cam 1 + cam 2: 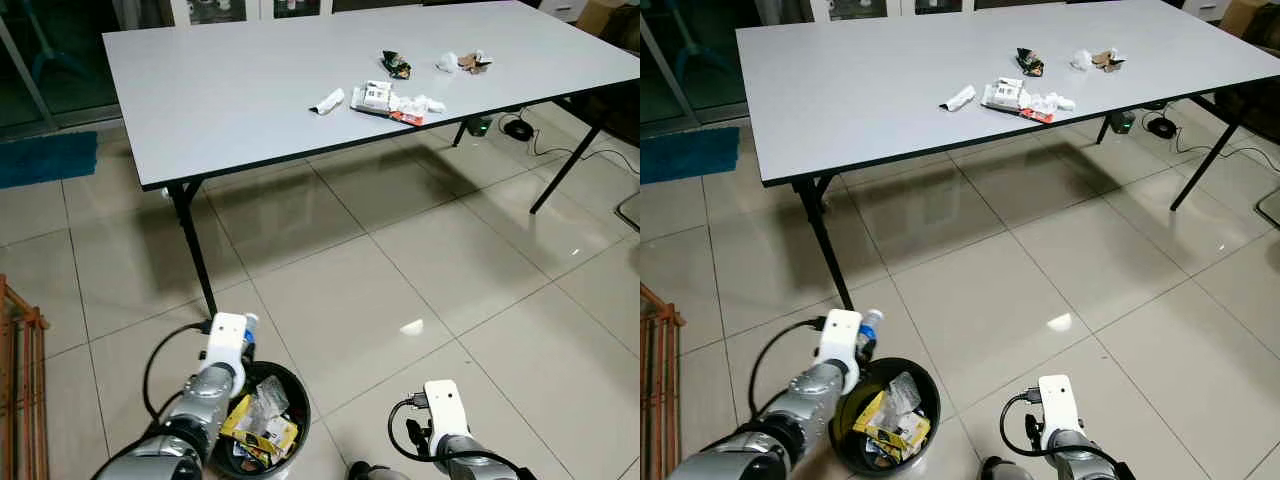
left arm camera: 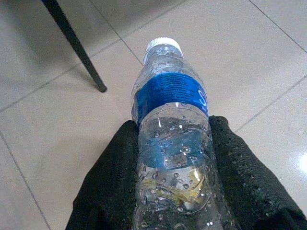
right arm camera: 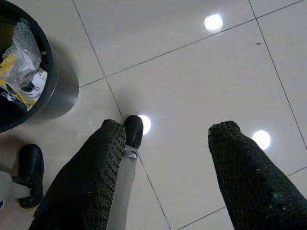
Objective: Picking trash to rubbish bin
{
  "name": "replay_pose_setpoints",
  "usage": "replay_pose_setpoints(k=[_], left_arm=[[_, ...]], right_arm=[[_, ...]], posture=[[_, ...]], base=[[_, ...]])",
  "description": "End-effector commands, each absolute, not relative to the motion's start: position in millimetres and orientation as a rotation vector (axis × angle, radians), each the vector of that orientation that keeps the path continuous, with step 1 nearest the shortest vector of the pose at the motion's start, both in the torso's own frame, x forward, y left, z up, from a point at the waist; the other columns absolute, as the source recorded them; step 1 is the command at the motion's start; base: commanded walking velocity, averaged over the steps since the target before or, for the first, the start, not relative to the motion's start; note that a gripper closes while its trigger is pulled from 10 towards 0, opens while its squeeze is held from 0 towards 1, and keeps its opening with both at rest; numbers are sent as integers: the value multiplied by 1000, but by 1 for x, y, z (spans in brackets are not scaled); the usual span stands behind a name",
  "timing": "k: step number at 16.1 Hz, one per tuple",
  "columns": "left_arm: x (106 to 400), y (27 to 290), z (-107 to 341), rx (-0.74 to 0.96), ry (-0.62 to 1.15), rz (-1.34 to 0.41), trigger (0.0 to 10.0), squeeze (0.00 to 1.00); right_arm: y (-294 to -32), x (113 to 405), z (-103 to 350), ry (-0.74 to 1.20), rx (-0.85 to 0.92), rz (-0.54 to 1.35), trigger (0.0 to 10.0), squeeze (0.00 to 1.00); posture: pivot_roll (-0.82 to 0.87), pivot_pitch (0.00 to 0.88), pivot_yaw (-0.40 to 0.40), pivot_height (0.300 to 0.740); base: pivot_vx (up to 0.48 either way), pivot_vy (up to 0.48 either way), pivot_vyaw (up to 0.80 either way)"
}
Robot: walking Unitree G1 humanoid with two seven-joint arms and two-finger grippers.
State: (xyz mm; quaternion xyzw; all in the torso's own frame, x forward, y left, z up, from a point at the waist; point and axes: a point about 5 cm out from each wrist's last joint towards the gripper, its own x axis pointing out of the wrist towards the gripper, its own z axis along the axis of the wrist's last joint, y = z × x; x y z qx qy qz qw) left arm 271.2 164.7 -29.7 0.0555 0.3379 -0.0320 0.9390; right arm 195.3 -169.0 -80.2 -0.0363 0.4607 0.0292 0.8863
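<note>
Left claw (image 2: 172, 191) gripping water bottle (image 2: 171, 143), hovering at bin (image 1: 296, 402) rim; right claw (image 3: 163, 177) hanging wide. Next: centre over bin, release.

Bottle (image 2: 170, 143): clear thin plastic, crinkled, droplets inside, glossy blue film label, white ribbed plastic cap. Left claw (image 2: 172, 158) fingers (image 2: 108, 191): matt black, dimpled rubbery texture; same finish on right claw (image 3: 168, 167). Floor (image 1: 420, 260): pale tiles, high gloss, mirror-like lamp glints, thin dark grout. Worktop (image 1: 250, 80): smooth matt light grey laminate, black edge, black painted metal legs. Rubbish bin (image 3: 62, 91): smooth dark plastic, slight sheen; holds crumpled clear film and yellow printed wrappers. Worktop scraps (image 1: 385, 100): crumpled white paper, glossy printed packaging.
</note>
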Motion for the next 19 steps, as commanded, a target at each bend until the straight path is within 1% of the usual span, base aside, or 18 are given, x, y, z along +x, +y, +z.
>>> replay_pose_setpoints(k=[1, 3, 8, 9, 10, 19], left_arm=[[265, 165, -35, 115, 721, -76, 10000, 0], [260, 168, -39, 107, 742, -67, 10000, 0], [261, 171, -38, 103, 738, -59, 10000, 0], [261, 169, -38, 101, 739, -67, 10000, 267], [261, 168, -38, 102, 739, -73, 10000, 1000], [260, 168, -39, 90, 740, -77, 10000, 1000]], right_arm=[[-172, 194, -81, 966, -79, 50, 10000, 0], [-174, 193, -81, 971, -79, 48, 10000, 0], [-175, 190, -83, 981, -82, 48, 10000, 0], [-175, 188, -83, 984, -82, 47, 10000, 0], [-175, 188, -84, 987, -83, 47, 10000, 0], [-176, 183, -86, 1002, -91, 48, 10000, 0]], posture=[[13, 74, -42, 740], [18, 75, -44, 740], [18, 74, -43, 740], [17, 75, -43, 740], [16, 75, -43, 740], [19, 74, -46, 740]], base=[[0, 0, 0], [0, 0, 0], [0, 0, 0], [0, 0, 0], [0, 0, 0], [0, 0, 0]])
